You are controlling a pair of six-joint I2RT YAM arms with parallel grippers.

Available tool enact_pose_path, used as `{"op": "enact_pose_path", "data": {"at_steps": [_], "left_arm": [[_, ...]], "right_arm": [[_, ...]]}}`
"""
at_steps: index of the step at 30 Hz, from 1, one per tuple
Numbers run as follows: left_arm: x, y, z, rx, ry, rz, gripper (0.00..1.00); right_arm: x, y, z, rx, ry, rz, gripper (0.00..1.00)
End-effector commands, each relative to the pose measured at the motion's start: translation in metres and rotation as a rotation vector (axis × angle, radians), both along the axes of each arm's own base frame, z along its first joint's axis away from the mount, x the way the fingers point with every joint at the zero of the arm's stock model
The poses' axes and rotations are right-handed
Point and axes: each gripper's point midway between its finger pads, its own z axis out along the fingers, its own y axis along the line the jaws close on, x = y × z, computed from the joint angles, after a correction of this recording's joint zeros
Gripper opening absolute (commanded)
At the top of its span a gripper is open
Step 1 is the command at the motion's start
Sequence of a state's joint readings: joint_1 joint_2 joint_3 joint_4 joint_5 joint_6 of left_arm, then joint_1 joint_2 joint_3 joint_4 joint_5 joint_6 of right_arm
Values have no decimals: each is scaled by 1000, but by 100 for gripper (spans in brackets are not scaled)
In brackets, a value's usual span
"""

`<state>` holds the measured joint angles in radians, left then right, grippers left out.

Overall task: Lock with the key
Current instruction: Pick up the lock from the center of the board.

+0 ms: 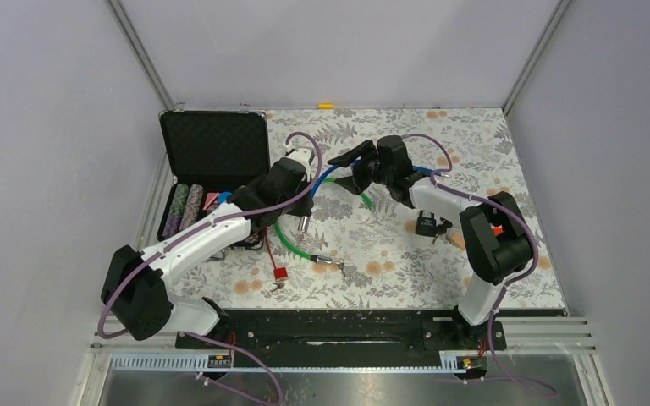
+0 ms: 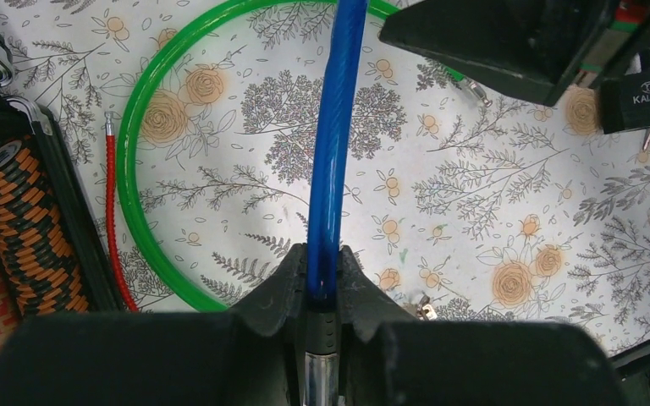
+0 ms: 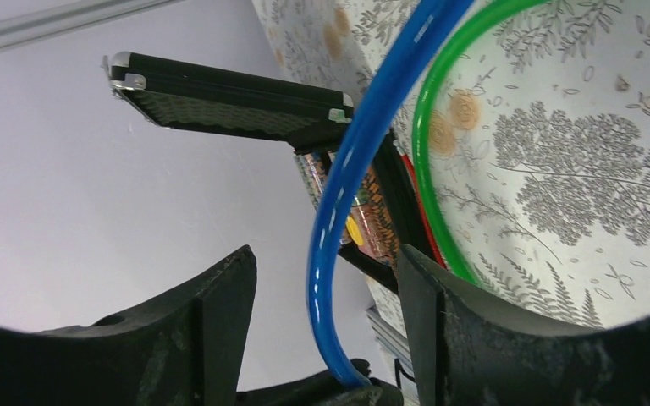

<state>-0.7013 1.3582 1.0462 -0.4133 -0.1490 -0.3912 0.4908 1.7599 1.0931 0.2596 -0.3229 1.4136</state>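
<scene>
Blue cable [image 2: 336, 152]: was lifted over the table's [image 1: 474, 152] middle, between both claws.
Left claw [image 2: 322, 262]: was pinching the blue cable near its metal end.
Right claw [image 3: 326, 254]: was spread, with the blue cable passing between its fingers.
Padlock [image 1: 427, 224]: lay on the table, at 4 o'clock from the right claw.
Green cable [image 2: 135, 127]: lay looped beneath the blue cable.
Case [image 1: 212, 148]: stood open, at 10 o'clock from the left claw.

Blue plastic-coated cable [image 1: 326, 175] spans left gripper [image 1: 307, 201] and right gripper [image 1: 349, 172] mid-frame; green cable loop [image 1: 290, 241] below; black padlock [image 1: 428, 224] centre-right; open black case [image 1: 214, 148] upper left.
</scene>
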Motion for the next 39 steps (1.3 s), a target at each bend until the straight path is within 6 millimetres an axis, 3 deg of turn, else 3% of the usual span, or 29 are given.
{"op": "enact_pose_path", "data": {"at_steps": [1, 6, 12, 14, 18, 19, 22, 31, 36, 39], "left_arm": [[5, -10, 37, -91, -104, -32, 0], [3, -13, 47, -115, -122, -51, 0], [0, -17, 54, -146, -133, -77, 0], [-1, -18, 55, -154, -133, -86, 0], [-2, -19, 55, -165, -143, -92, 0], [-1, -19, 55, -166, -146, -92, 0], [3, -23, 56, -172, -163, -98, 4], [32, -42, 74, -193, -264, -112, 63], [37, -54, 86, -233, -287, -139, 67], [35, -56, 86, -241, -276, -143, 59]], "right_arm": [[16, 13, 21, 72, -29, -19, 67], [18, 18, 24, 100, -20, -1, 61], [20, 27, 36, 148, -37, 32, 35], [20, 26, 45, 155, -59, 30, 27], [17, 22, 65, 136, -122, 31, 2], [15, 19, 70, 130, -134, 28, 0], [8, 11, 84, 98, -180, 11, 0], [-17, -22, 116, -51, -302, -57, 0], [-19, -30, 122, -105, -319, -64, 0], [-18, -33, 121, -121, -315, -79, 0]]}}
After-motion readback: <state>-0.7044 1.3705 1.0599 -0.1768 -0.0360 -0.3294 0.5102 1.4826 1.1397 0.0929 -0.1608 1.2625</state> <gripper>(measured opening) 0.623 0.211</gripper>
